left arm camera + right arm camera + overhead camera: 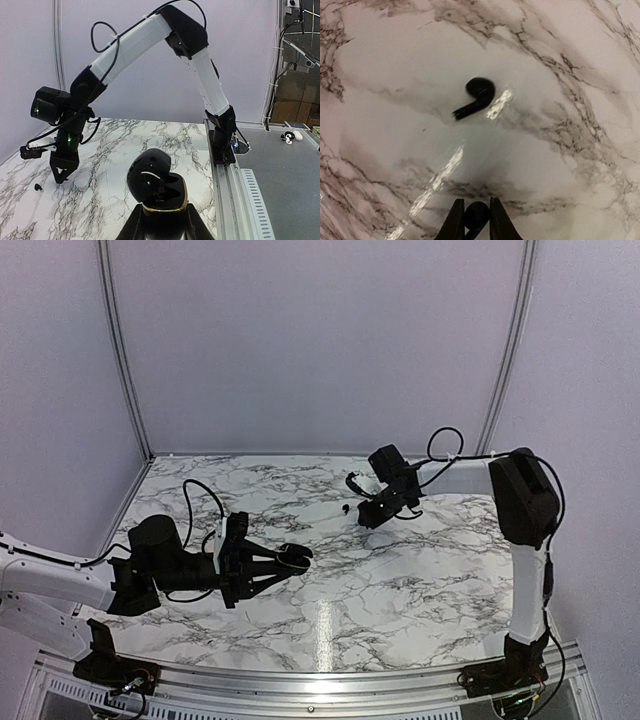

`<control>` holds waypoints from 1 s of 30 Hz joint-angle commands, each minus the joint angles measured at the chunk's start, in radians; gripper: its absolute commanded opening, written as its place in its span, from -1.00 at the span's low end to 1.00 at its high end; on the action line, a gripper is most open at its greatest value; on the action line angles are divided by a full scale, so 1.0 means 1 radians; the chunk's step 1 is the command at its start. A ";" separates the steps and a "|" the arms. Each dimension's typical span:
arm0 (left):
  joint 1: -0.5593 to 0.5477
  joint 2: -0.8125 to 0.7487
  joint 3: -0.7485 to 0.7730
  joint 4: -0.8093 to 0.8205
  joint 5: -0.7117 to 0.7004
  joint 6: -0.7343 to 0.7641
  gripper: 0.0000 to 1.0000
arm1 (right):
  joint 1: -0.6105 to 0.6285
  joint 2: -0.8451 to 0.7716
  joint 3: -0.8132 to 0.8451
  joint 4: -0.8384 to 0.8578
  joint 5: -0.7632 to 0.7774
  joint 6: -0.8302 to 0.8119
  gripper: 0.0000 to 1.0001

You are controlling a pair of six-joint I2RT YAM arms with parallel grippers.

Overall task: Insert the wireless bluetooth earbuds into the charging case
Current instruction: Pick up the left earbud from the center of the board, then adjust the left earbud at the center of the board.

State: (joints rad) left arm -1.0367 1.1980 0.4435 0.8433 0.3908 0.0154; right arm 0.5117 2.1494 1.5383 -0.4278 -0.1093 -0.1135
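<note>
My left gripper (pixel 162 222) is shut on the charging case (pixel 152 177), a black rounded case with a gold rim, held well above the marble with its lid hinged open and dark wells showing. In the top view the charging case (pixel 295 557) sits at the left gripper (pixel 290 560) tips, left of centre. My right gripper (pixel 476 220) is shut on one small black earbud (pixel 476 216), just above the table. The other earbud (pixel 477 95) lies loose on the marble ahead of it. That loose earbud (pixel 345 508) rests just left of the right gripper (pixel 366 515).
A metal rail (pixel 330 680) runs along the table's near edge, with both arm bases on it. Pale walls (pixel 320 340) close the back and sides. Black cables (pixel 200 490) loop above the marble near both wrists. Beyond the rail, small white items (pixel 292 136) lie on a grey surface.
</note>
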 commanded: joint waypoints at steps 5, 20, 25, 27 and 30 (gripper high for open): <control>0.007 -0.043 -0.025 0.020 -0.003 -0.009 -1.00 | 0.200 -0.311 -0.276 -0.001 -0.091 0.033 -0.76; 0.007 -0.101 -0.072 0.017 -0.003 -0.009 -1.00 | 0.481 -0.370 -0.370 -0.202 -0.017 0.053 -0.77; 0.007 -0.109 -0.078 0.016 -0.009 -0.038 -1.00 | 0.516 -0.334 -0.319 -0.291 0.032 0.046 -0.77; 0.007 -0.113 -0.081 0.016 -0.009 -0.040 -1.00 | 0.520 -0.327 -0.300 -0.325 0.035 0.048 -0.77; 0.007 -0.118 -0.086 0.015 -0.010 -0.040 -1.00 | 0.526 -0.321 -0.280 -0.373 0.050 0.052 -0.76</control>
State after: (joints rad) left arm -1.0340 1.1046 0.3710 0.8410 0.3882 -0.0128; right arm 1.0252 1.8202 1.2011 -0.7071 -0.1017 -0.0673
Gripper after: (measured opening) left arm 0.242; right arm 0.158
